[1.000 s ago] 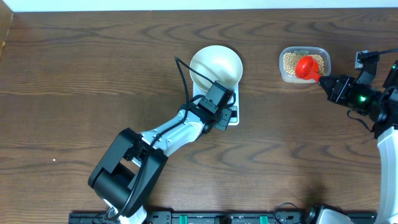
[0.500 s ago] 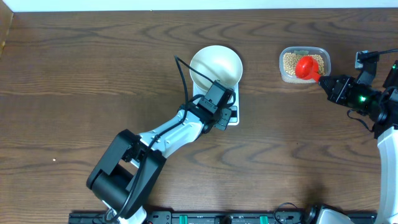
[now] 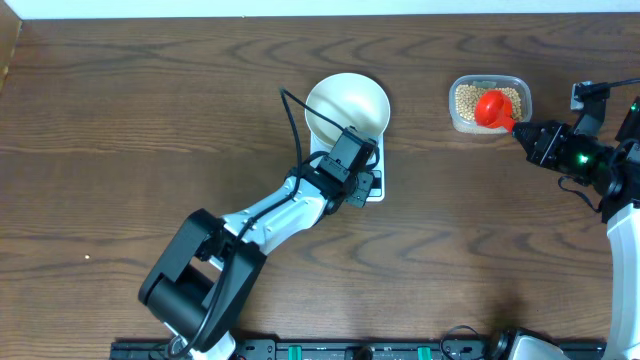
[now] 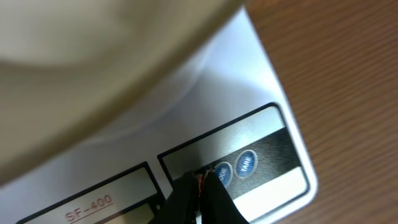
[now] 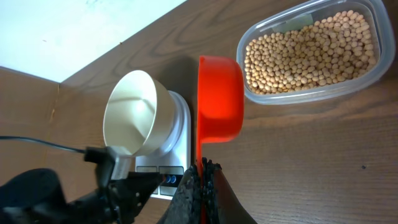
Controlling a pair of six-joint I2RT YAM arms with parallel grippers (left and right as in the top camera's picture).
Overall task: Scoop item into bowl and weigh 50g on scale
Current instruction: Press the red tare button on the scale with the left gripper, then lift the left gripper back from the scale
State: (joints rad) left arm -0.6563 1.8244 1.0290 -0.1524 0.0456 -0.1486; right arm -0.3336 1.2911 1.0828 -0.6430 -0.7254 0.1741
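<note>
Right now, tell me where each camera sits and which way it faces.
Overhead: above the table, looking straight down; shows the left gripper at the scale, the right gripper by the tub.
Left wrist: low over the scale's front, facing its buttons; its shut fingertips show.
Right wrist: behind the red scoop, facing bowl and beans; its fingers grip the handle.
Shared: both wrist views show bowl and scale.

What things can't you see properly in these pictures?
The scale's number: overhead, the left arm covers it; the left wrist view's bottom edge cuts it off.
One button: left fingers partly hide the other beside it.
Inside the red scoop: right wrist view shows its outside; overhead, too small.
The bowl: blurred, left wrist view.
</note>
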